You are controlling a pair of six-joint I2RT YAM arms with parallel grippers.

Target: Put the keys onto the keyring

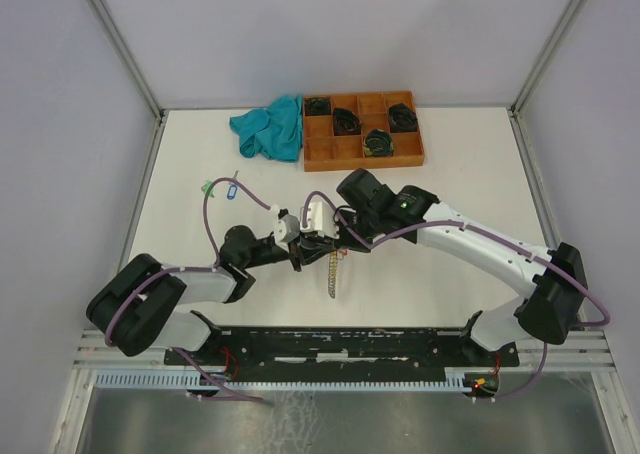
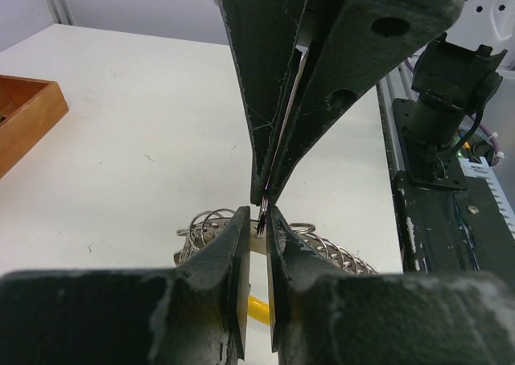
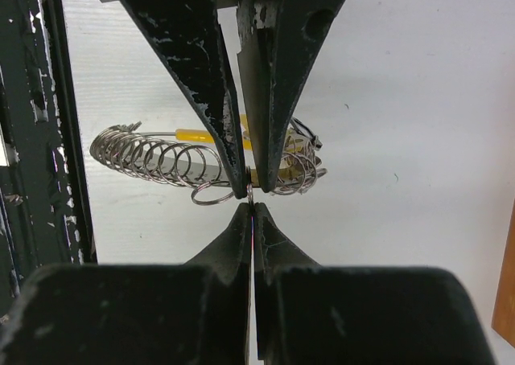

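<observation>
Keyring (image 3: 161,160) clamped in right tool (image 3: 252,208); left tool (image 2: 257,220) slightly ajar around it; keys (image 1: 225,187), cloth (image 1: 270,127), tray (image 1: 362,163) beyond.

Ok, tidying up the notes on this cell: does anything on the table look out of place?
Only the teal cloth: it lies crumpled against the left edge of the wooden tray. Nothing looks spilled or broken.
</observation>
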